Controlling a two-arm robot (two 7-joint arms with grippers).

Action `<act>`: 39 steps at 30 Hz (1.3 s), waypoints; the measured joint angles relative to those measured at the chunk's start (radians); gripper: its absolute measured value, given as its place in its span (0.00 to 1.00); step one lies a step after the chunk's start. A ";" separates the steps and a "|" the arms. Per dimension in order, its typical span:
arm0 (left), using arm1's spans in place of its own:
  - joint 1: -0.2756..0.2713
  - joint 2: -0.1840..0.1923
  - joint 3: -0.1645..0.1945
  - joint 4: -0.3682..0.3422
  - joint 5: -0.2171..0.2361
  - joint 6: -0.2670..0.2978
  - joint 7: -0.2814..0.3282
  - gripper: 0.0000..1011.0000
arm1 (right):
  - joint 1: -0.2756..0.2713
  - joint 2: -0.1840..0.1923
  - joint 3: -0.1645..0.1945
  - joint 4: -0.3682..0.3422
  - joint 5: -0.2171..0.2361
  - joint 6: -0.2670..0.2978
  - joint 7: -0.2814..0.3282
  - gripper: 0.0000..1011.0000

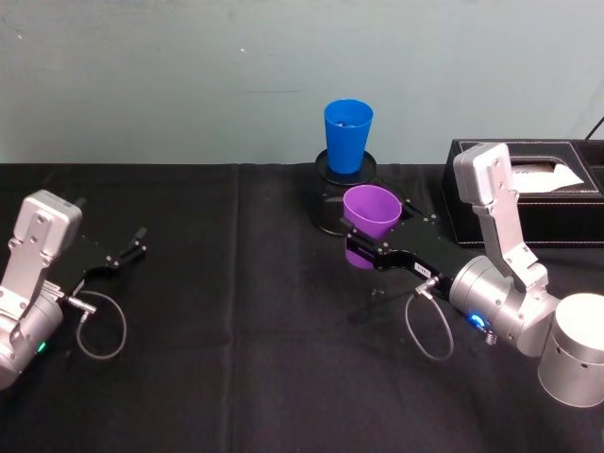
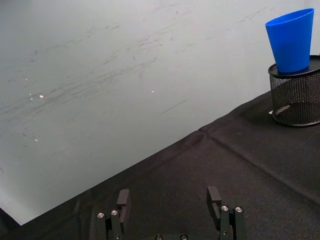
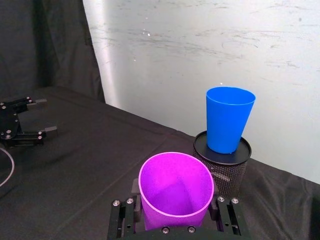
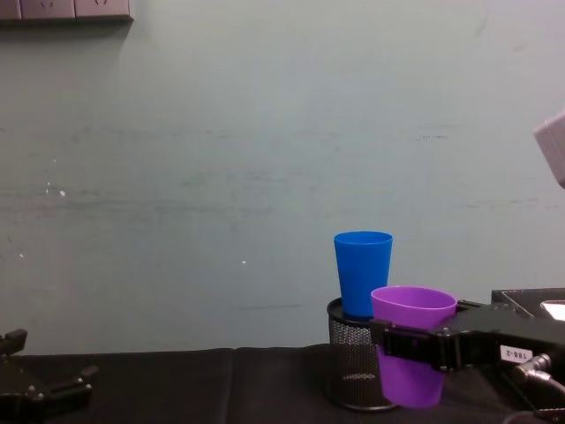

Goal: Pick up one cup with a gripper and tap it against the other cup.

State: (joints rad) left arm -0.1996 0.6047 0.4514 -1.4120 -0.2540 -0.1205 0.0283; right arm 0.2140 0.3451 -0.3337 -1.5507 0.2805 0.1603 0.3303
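Black cloth covers the desk (image 1: 236, 330). At frame left the left gripper (image 1: 127, 250) rests parked, fingers spread and empty. At centre the right gripper (image 1: 363, 250) has its fingers closed around the smooth purple plastic tumbler (image 1: 371, 215), just before the black wire-mesh pen holder (image 1: 327, 203). Atop that stands the bright blue plastic tumbler (image 1: 347, 132). Perched and light, it wants a gentle, slightly raised tap.

Surface (image 1: 236, 377) draped in black cloth, filling the lower frame in the head view. Black wire-mesh holder (image 1: 327, 208) stands upper centre. Black tissue box (image 1: 566, 215) sits upper right, not touching it.
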 joint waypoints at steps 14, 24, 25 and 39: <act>0.000 0.000 0.000 0.000 0.000 0.000 0.000 0.99 | 0.000 0.000 0.000 0.000 0.000 0.000 0.000 0.74; 0.000 0.000 0.000 0.000 0.000 0.000 0.000 0.99 | 0.000 0.000 0.000 0.000 0.000 0.000 0.000 0.73; 0.000 0.000 0.000 0.000 0.000 0.000 0.000 0.99 | 0.000 0.000 0.000 0.000 0.000 0.000 0.000 0.74; 0.000 0.000 0.000 0.000 0.000 0.000 0.000 0.99 | 0.000 0.000 0.000 0.000 0.000 0.000 0.000 0.73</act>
State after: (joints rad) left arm -0.1995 0.6047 0.4514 -1.4120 -0.2539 -0.1205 0.0283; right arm 0.2140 0.3451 -0.3337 -1.5508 0.2805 0.1604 0.3303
